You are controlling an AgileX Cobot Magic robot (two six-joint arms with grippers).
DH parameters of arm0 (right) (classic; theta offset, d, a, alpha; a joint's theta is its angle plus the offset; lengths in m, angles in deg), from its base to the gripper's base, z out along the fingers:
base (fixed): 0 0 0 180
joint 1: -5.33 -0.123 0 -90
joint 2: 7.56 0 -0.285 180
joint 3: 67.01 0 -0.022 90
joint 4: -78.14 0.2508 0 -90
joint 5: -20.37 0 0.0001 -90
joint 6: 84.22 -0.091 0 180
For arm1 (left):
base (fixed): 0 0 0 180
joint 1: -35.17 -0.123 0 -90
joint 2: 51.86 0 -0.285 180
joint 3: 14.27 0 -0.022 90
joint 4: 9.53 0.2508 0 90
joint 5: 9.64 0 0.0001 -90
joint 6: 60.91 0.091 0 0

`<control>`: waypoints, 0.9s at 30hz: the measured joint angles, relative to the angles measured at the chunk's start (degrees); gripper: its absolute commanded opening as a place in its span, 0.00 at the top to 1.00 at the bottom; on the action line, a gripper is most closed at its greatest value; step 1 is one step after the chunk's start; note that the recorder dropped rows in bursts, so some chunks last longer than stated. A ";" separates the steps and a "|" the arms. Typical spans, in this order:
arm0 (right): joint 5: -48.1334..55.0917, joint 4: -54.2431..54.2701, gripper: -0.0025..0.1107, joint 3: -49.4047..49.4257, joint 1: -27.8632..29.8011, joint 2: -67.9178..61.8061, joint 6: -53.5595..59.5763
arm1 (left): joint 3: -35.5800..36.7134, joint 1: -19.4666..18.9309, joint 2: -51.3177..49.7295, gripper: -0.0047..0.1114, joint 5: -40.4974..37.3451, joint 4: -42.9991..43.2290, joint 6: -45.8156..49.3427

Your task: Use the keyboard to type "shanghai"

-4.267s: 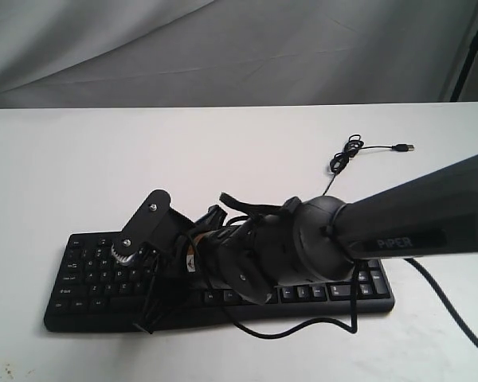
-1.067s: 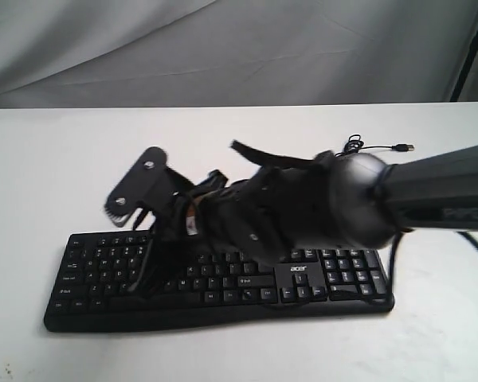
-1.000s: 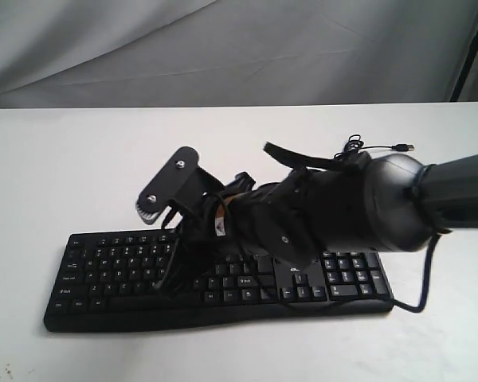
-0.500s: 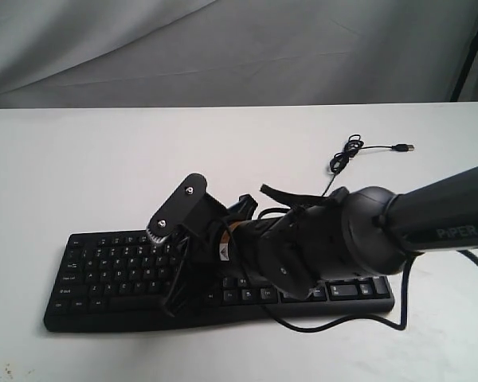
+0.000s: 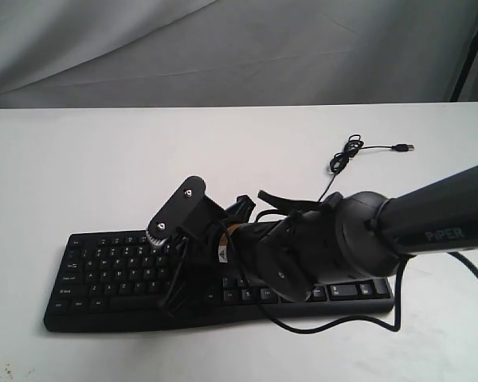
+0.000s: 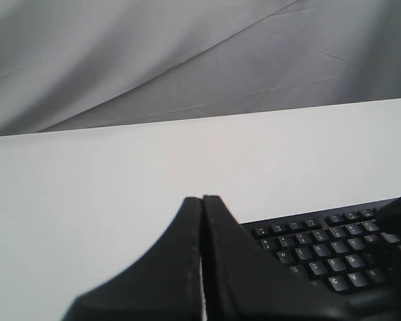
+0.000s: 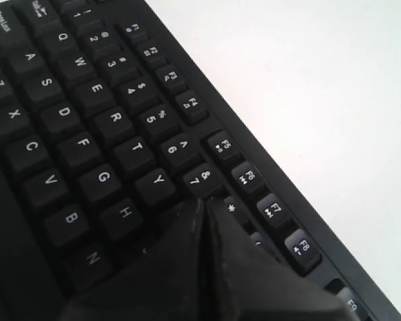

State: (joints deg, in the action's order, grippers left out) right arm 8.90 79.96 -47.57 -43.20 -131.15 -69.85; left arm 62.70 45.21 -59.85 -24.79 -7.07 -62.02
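On the white matte table (image 5: 80, 159), near its front edge, lies the keyboard (image 5: 103, 270): a wide, low slab of black plastic with a curved front edge, squarish keys and white legends. Its thin black cable (image 5: 346, 155) ends in a small tangle and a plug on the bare top behind it. Over the middle of the letter keys the right gripper (image 5: 173, 299) points down, its dark tapered fingers pressed flat together with only a hairline seam between them. In the right wrist view the right gripper (image 7: 204, 206) has its tip among the keys beside Y, H and 7; whether it presses one I cannot tell. The left gripper (image 6: 202, 200) is likewise closed to a smooth wedge, holding nothing. Creased grey cloth (image 5: 223, 48) hangs behind
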 measured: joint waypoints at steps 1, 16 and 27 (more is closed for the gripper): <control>-0.16 0.00 0.98 0.00 0.00 0.00 0.00 | 0.00 0.00 0.00 0.96 0.00 0.00 0.00; -0.98 0.04 0.98 0.00 0.20 -1.96 0.28 | 0.00 0.00 0.00 0.96 0.00 0.00 0.00; -1.41 0.13 0.98 0.00 0.20 -2.18 0.99 | 0.00 0.00 0.00 0.96 0.00 0.00 0.00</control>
State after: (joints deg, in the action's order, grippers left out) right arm 7.48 80.10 -47.57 -43.00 -133.33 -68.85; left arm 62.70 45.21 -59.85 -24.79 -7.07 -62.02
